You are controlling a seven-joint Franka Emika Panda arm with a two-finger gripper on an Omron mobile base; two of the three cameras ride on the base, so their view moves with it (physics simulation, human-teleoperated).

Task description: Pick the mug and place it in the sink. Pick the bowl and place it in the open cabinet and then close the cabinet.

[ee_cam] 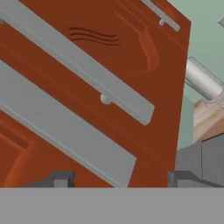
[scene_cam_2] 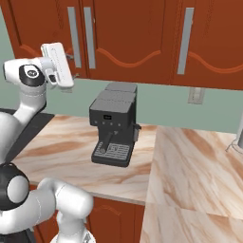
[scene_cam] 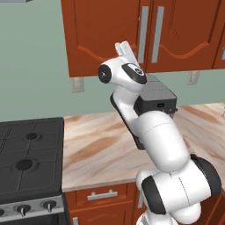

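The cabinet (scene_cam_2: 133, 38) is the largest thing here; its arched-panel doors look closed in both base views, and the hand view shows two long silver bar handles (ee_cam: 83, 65) very close to the camera. Below it lies the marbled worktop (scene_cam: 101, 145), with a black stove (scene_cam: 28, 158) at the left and a dark coffee machine (scene_cam_2: 114, 126) standing against the wall. The end effector (ee_cam: 120, 177) is raised just in front of the doors, near the handles. Its two dark tips stand far apart at the bottom of the hand view, so I judge it wide open and holding nothing.

The main risk, in my opinion, is that the arm swings or pushes further and knocks a bar handle or scrapes the door panel. A low move could also hit the coffee machine.

I can read no brand, label or writing anywhere.
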